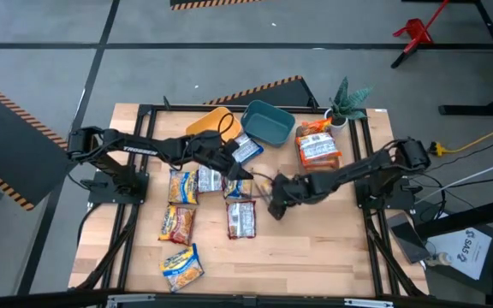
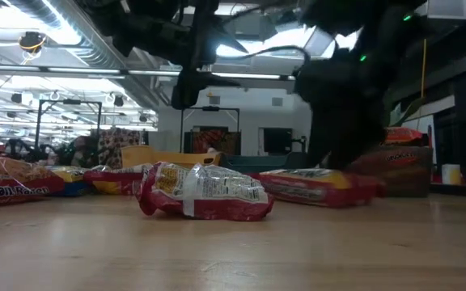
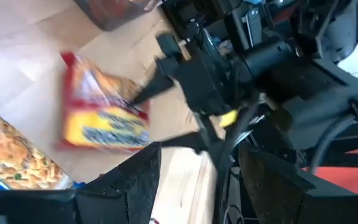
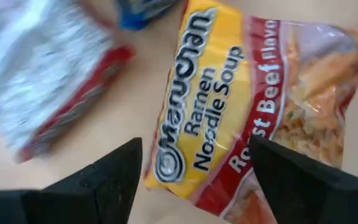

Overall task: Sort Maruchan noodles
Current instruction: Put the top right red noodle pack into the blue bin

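Right pincer [image 4: 191,180] holding a red noodle packet [image 4: 241,106]; left pincer [image 3: 197,186] spread, empty; neighbouring packets blurred.

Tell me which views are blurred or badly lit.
Left wrist view: red and yellow packet smeared by motion blur. Right wrist view: label-side packet blurred, Roast Beef packet readable. Low view: arms dark against bright ceiling lights, red packet sharp. High view: evenly lit.

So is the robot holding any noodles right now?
Yes. The right pincer is holding a Roast Beef packet; the left pincer is open and empty.
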